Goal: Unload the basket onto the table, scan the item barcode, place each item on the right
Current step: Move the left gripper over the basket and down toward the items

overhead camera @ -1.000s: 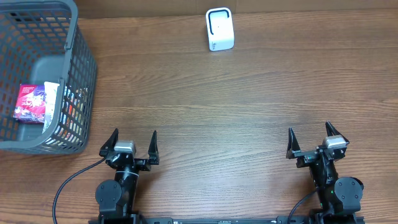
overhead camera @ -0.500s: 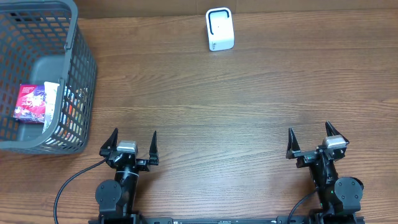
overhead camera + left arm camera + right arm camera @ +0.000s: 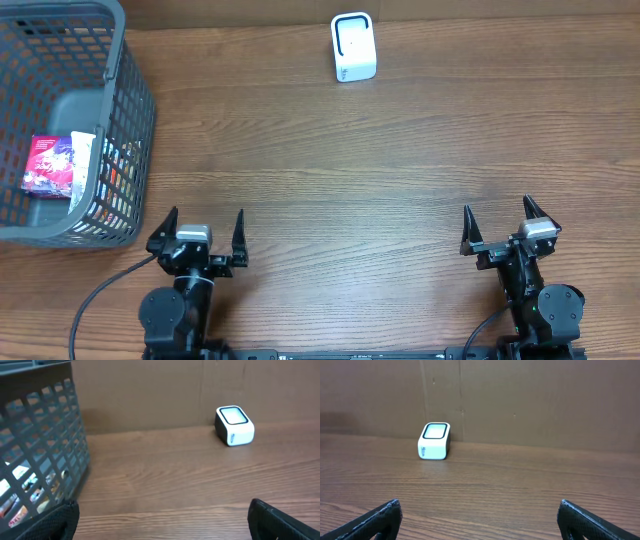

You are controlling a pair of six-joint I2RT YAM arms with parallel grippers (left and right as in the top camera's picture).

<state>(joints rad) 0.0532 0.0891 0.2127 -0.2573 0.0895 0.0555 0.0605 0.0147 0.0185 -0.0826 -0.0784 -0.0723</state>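
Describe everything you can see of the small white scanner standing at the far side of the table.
The scanner is a small white box with rounded corners, plastic by its look. A dark-framed pale window fills its upper face, and a small blue marking sits on one side. It stands upright on the wooden table, at the far edge close to the brown back wall. Only the table touches it.

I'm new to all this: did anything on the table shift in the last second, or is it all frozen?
Only the left end effector moved: it slid a little sideways toward the grey basket, open and empty. Nothing was grabbed or released. The right end effector, the white scanner and the packets in the basket stayed put.
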